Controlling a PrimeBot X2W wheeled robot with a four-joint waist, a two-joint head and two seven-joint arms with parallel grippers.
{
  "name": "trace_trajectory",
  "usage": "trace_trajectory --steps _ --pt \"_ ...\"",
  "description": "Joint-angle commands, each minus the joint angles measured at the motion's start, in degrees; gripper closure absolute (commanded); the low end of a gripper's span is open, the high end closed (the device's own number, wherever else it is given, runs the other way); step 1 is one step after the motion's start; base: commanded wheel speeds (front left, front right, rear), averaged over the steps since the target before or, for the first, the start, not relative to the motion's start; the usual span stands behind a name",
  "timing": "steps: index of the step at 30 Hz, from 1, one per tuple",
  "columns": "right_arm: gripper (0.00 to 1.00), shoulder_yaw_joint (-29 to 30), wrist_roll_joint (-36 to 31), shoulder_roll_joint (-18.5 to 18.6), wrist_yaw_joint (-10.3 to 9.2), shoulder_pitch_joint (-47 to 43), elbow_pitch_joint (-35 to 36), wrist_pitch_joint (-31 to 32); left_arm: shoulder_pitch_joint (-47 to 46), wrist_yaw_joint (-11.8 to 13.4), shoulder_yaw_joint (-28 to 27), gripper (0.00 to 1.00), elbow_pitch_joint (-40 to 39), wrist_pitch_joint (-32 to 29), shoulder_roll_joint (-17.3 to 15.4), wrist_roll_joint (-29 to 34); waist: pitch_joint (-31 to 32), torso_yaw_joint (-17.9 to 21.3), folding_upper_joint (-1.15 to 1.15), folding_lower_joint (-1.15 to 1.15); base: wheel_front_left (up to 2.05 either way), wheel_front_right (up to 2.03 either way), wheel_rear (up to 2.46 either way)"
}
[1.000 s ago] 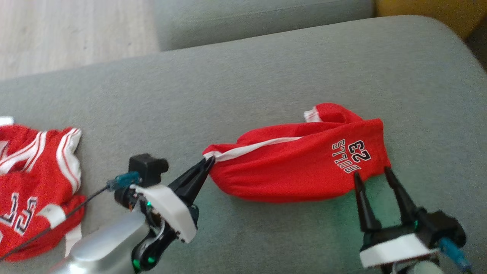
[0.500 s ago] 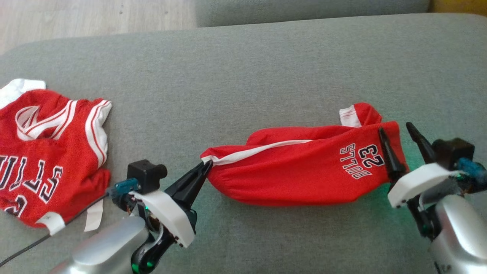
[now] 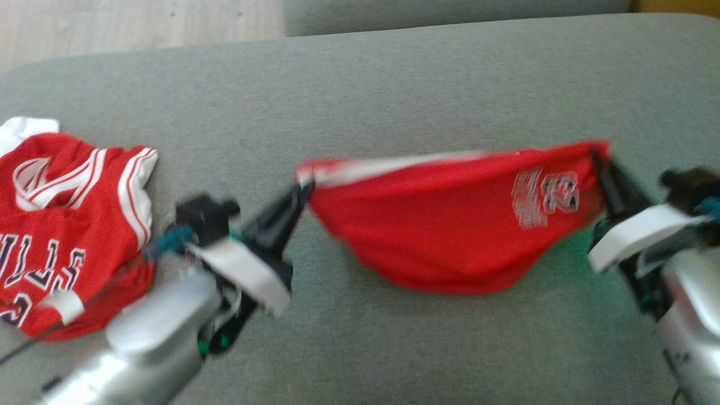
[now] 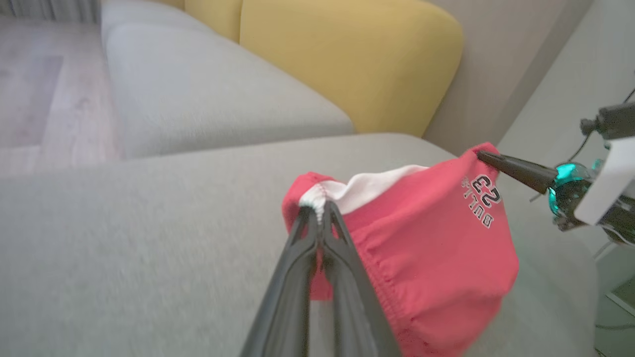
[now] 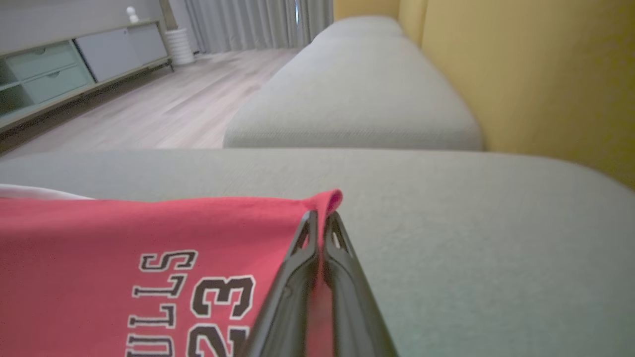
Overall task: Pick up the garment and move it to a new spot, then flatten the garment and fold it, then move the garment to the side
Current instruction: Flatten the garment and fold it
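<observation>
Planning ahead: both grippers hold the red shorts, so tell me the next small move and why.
Probably raise both ends a little before carrying: the left gripper and right gripper each pinch a top corner of the red fabric shorts, whose middle sags low toward the grey sofa cushion.

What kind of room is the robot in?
Probably a home living room: a long grey fabric sofa with yellow padded backrests, a pale wooden floor, and a low grey cabinet with drawers beside long grey curtains.

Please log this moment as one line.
left hand: shut on shorts | right hand: shut on shorts | shorts: stretched between hands over sofa
</observation>
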State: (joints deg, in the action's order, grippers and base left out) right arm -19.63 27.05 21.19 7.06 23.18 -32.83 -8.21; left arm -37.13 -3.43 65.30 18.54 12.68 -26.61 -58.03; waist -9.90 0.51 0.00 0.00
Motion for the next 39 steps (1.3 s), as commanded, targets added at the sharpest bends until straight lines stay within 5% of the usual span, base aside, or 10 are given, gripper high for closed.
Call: trace_trajectory --steps 1,8,17,22,23,24,39 --pt "1.0 0.5 -0.5 2.0 0.43 2.5 1.2 -2.0 -5.0 0.7 -4.6 1.0 -1.0 1.4 -0.6 1.1 0.3 1.0 0.0 0.0 0.0 0.0 0.0" --pt "1.0 6.6 -4.1 5.1 0.43 4.5 8.3 -6.2 -5.2 0.7 -18.6 1.0 -5.4 2.3 2.7 8.1 0.8 4.1 0.0 0.0 0.0 0.0 0.0" --pt "1.0 -1.1 -5.5 3.4 0.43 -20.6 25.0 -2.6 10.3 -0.1 -18.5 1.0 -5.4 2.3 2.3 9.8 0.4 4.4 0.0 0.0 0.0 0.0 0.0" --pt "1.0 -4.6 -5.7 2.1 0.43 -30.2 27.2 1.0 16.5 0.3 -19.6 1.0 -5.4 2.3 2.5 11.3 0.2 3.8 0.0 0.0 0.0 0.0 0.0" --pt "0.63 -4.3 -5.9 2.0 0.43 -31.1 27.2 1.8 17.2 0.2 -19.8 1.0 -5.3 2.3 2.7 11.7 0.2 3.6 0.0 0.0 0.0 0.0 0.0" --pt "0.0 -3.7 -6.0 1.7 0.43 -31.8 27.3 2.2 17.8 0.1 -20.1 1.0 -5.3 2.3 2.9 12.1 0.4 3.4 0.0 0.0 0.0 0.0 0.0" --pt "0.0 6.5 9.4 3.7 0.43 -42.9 37.2 12.2 20.4 -0.1 -23.9 1.0 -4.0 2.3 3.6 16.7 1.9 2.5 0.0 0.0 0.0 0.0 0.0"
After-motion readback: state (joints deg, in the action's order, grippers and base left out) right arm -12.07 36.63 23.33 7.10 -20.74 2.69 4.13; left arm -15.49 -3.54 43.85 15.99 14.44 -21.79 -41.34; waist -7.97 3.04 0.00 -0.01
